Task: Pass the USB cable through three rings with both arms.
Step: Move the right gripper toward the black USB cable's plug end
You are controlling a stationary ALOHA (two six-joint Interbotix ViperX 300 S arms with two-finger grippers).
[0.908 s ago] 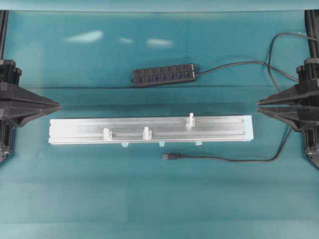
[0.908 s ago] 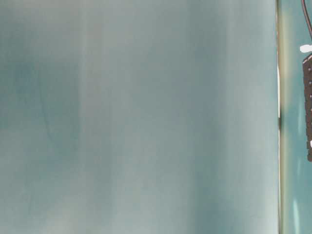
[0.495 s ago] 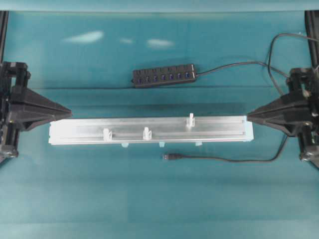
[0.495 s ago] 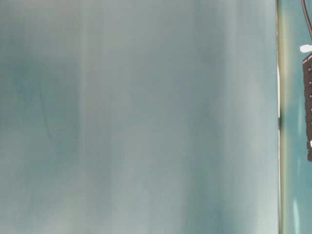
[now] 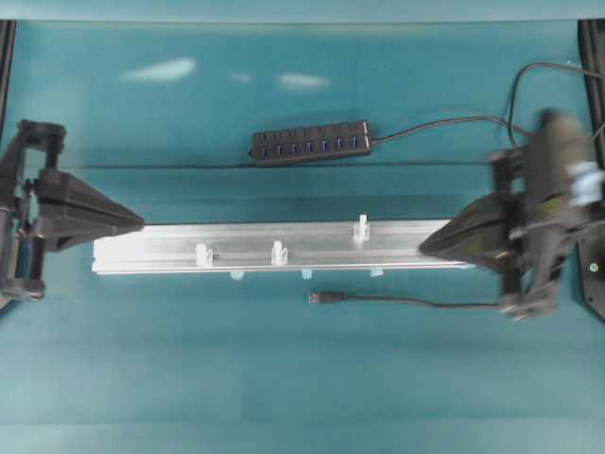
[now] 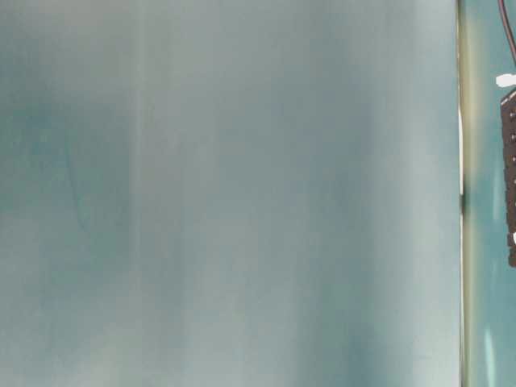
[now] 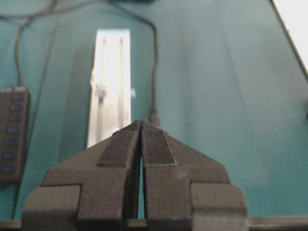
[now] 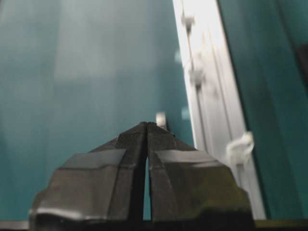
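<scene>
1. My left gripper has advanced inward since the earlier frame; fingers pressed together, empty, tip at the rail's left end.
2. My right gripper has also advanced, now over the rail's right end; fingers pressed together, empty.
3. The USB cable lies unmoved on the cloth, plug just below the rail.
4. The three rings stand unthreaded.

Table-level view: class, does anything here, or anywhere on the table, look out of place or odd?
Yes. The table-level view is almost wholly filled by a blurred teal-grey surface; only the hub bar shows at its right edge. On the table, the three rings are not in line: the right one sits on the rail's far track.
</scene>
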